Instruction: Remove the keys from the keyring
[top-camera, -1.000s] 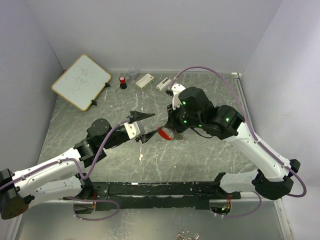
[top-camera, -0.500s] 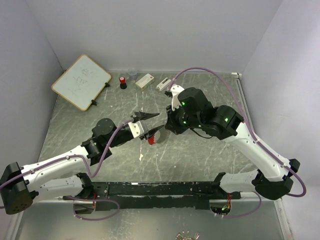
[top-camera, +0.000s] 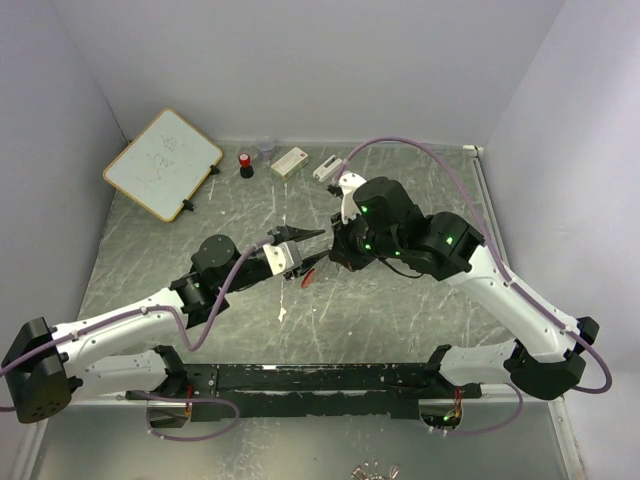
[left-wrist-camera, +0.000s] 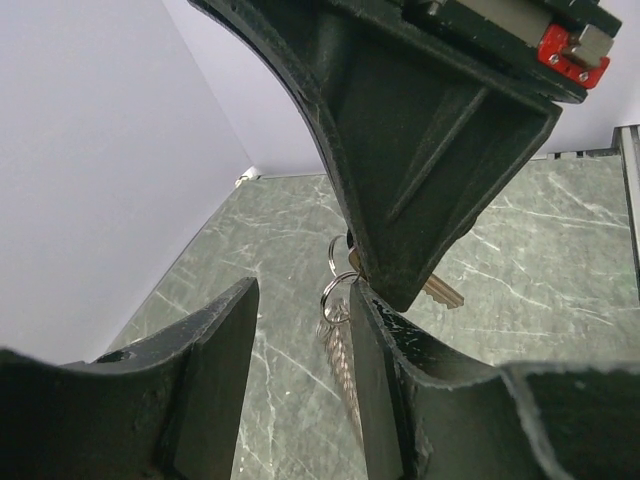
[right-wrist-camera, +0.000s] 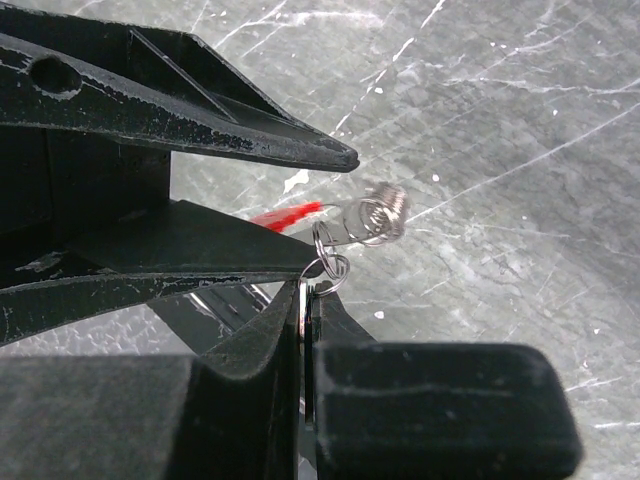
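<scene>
**Right arm pinched a key while the left's open jaws straddled the keyring**

The right gripper (right-wrist-camera: 308, 305) was closed tight, its two fingers pressed together on the thin metal of one key (left-wrist-camera: 440, 291), whose blade poked out beside the fingertip in the left wrist view. The keyring (right-wrist-camera: 378, 215) hung from that grip above the middle of the table: at least two small linked split rings (right-wrist-camera: 327, 264) sat right at the fingertips. Beyond them came a silvery coiled piece and a red clip (right-wrist-camera: 285, 215).

The left gripper (left-wrist-camera: 305, 300) met it from the other side with its jaws apart at about half width. The coil dangled in the gap just beside one of the fingers (left-wrist-camera: 390, 400). Whether metal touched that finger could not be told. Only one key could be counted; any others were hidden.

Both arms reached inward over a grey-green, white-veined table (top-camera: 400, 310). Pale, bare walls (top-camera: 300, 70) enclosed it on three sides, and a black rail (top-camera: 300, 380) ran along the near edge.

At the back stood one whiteboard (top-camera: 162, 163), one red-capped black bottle (top-camera: 245, 165) and one small clear cup (top-camera: 265, 148). Two white blocks (top-camera: 290, 161) (top-camera: 327, 167) lay there too, all well apart from the grippers.
</scene>
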